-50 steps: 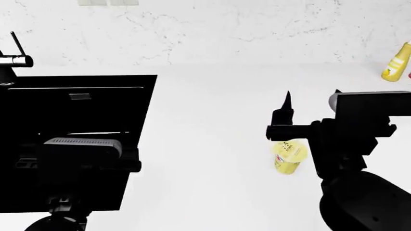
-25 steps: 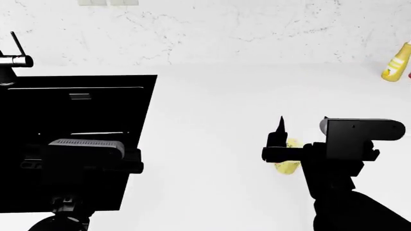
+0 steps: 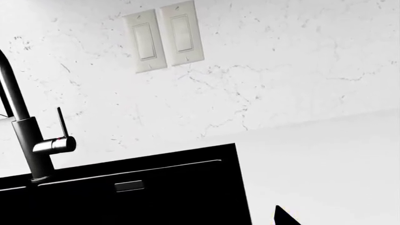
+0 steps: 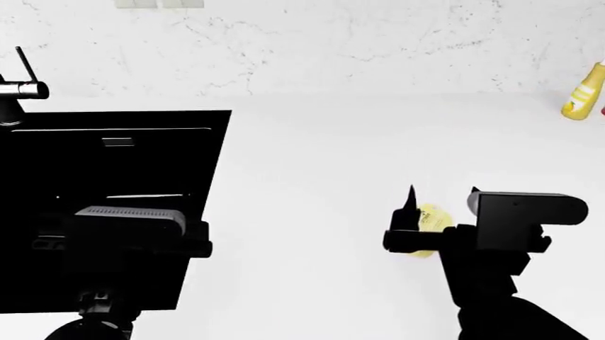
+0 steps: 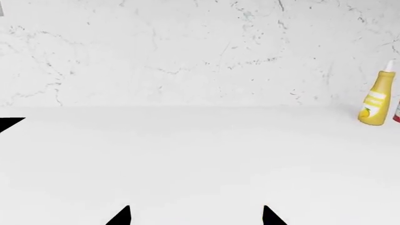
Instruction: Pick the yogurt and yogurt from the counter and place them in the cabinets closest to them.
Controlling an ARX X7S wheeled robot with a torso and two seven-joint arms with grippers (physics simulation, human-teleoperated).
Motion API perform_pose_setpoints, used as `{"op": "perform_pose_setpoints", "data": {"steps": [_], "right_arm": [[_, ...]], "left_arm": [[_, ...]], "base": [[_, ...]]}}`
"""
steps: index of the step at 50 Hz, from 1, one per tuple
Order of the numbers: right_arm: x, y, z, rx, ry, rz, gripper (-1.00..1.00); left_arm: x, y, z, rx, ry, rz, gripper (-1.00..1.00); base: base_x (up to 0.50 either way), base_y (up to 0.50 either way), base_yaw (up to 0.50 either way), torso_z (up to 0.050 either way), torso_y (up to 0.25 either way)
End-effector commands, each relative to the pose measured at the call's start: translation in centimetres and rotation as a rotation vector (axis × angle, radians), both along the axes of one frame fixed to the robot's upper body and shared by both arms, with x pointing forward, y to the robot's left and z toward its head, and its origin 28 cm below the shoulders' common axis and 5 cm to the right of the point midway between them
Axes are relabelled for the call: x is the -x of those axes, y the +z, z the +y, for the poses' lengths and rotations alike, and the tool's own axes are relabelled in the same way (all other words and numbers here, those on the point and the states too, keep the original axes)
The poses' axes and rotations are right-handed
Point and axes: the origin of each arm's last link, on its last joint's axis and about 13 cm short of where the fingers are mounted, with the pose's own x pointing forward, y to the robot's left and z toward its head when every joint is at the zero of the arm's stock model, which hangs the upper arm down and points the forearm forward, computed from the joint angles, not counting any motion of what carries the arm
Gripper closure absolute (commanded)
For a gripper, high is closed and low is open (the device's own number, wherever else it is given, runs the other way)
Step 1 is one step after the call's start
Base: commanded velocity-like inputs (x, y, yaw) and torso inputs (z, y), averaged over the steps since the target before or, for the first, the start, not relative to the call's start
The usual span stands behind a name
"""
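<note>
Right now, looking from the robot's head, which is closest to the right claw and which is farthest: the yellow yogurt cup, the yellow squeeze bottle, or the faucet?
1. Yellow yogurt cup: right between the right claw's fingertips.
2. Yellow squeeze bottle: far back by the wall, at the right edge.
3. Faucet: farthest, beyond the sink on the left.

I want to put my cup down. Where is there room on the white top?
Bare counter runs from the sink to the squeeze bottle. It is crowded where the right gripper sits around the yellow yogurt.
</note>
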Motion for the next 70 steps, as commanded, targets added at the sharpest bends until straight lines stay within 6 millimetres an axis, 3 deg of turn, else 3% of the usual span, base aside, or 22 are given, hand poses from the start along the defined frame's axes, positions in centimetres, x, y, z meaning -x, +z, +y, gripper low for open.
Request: {"op": "perform_pose_setpoints", "data": {"steps": [1,21,70], "right_arm": [[0.2,-0.7,0.2,-0.014,0.022,0.012,-1.00],[0.0,-0.7,0.5,-0.008,0.086,0.018,-1.00],[0.4,-3.3,0.1,-0.012,0.046,0.086,-1.00]], "left_arm": [[0.0,-0.1,0.0,-0.004,0.000,0.003,-1.00],[-0.4,0.1,-0.2,-0.006,-0.007,0.001,-1.00],[-0.1,-0.4,-0.1,-0.008,0.000,0.011,-1.00]], "base": [[0.00,0.00,0.00,0.000,0.000],[0.00,0.00,0.00,0.000,0.000],[0.00,0.00,0.00,0.000,0.000]]}}
